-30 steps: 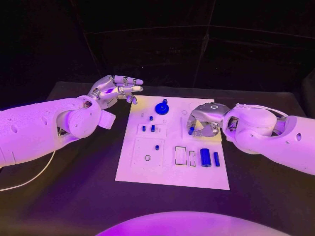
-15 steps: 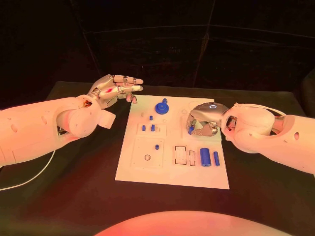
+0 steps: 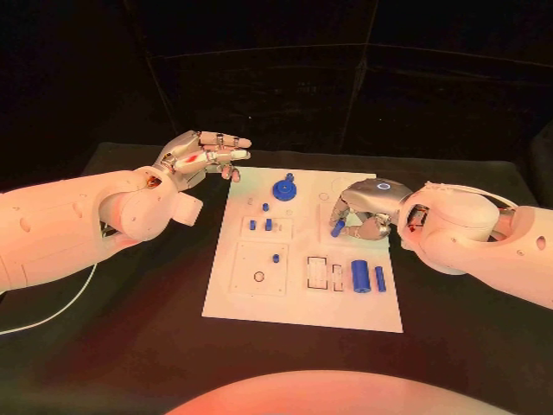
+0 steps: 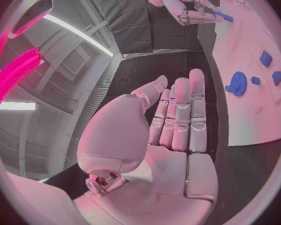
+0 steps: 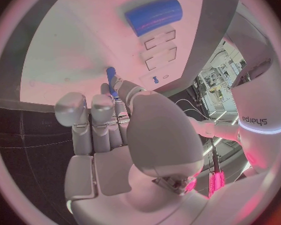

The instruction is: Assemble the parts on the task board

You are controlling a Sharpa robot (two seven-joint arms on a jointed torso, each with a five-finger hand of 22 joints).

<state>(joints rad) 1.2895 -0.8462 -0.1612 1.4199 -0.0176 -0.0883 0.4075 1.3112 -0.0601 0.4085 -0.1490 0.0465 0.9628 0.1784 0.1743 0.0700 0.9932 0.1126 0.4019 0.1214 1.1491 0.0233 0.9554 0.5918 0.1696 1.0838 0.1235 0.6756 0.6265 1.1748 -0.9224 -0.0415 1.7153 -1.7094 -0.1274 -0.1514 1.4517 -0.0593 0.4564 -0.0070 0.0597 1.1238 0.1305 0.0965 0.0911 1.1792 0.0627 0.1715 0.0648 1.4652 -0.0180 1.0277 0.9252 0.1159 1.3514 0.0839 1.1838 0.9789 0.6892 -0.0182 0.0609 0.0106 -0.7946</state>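
Right hand [image 3: 364,212] pinches a slim blue peg [image 3: 338,228] in its fingertips, over the right half of the flat white task board [image 3: 304,307]. Left hand [image 3: 202,157] sits off the board's far-left corner, fingers straight and together, holding nothing. Toothed blue gear [image 3: 284,190] near the far edge; smooth blue cylinder [image 3: 360,277] beside rectangular slots [image 3: 316,273].

The task board [image 3: 304,303] lies mid-worktop [image 3: 115,328]; its near edge and the worktop either side of it are bare; the right hand [image 3: 364,212] holds a small blue peg [image 3: 338,228] over the board's right half; the blue gear [image 3: 284,188] lies flat near its far edge; the left hand [image 3: 202,156] hangs past its far-left corner.
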